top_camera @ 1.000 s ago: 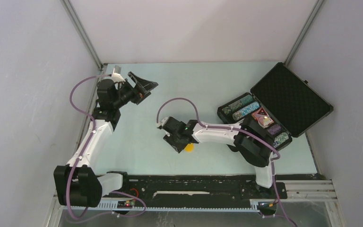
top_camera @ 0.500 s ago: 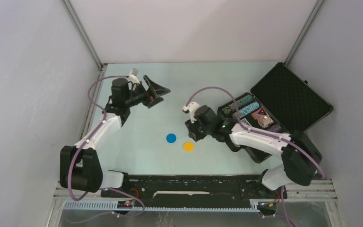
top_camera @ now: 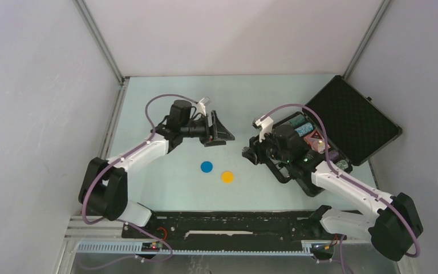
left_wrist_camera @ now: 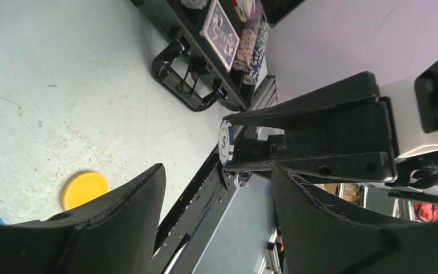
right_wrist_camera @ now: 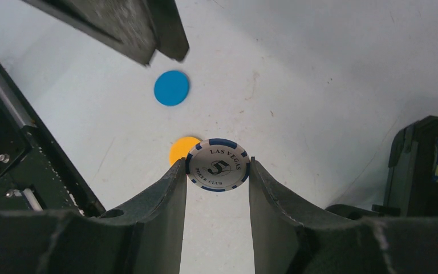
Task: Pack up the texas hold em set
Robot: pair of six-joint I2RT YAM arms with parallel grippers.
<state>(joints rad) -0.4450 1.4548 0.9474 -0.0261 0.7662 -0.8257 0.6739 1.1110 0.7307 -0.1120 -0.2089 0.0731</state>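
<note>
The black case [top_camera: 358,117] lies open at the right, with rows of poker chips [top_camera: 303,127] and a blue-backed card deck [left_wrist_camera: 219,27] in its foam. My right gripper [right_wrist_camera: 217,166] is shut on a white and blue poker chip [right_wrist_camera: 217,165], held on edge above the table left of the case. My left gripper [top_camera: 223,135] stands open and empty, pointing at that chip [left_wrist_camera: 225,142] from a short gap away. Below both grippers, a blue disc [top_camera: 206,166] and a yellow disc [top_camera: 227,177] lie flat on the table.
The case's handle [left_wrist_camera: 182,80] sticks out from its near side toward the table's middle. Grey walls close in the pale green table [top_camera: 165,182] at the back, left and right. The black base rail [top_camera: 234,225] runs along the near edge.
My right arm has pulled back from over the two discs toward the case, carrying the chip. My left arm has swung from the back left corner to the table's middle, facing the right gripper.
</note>
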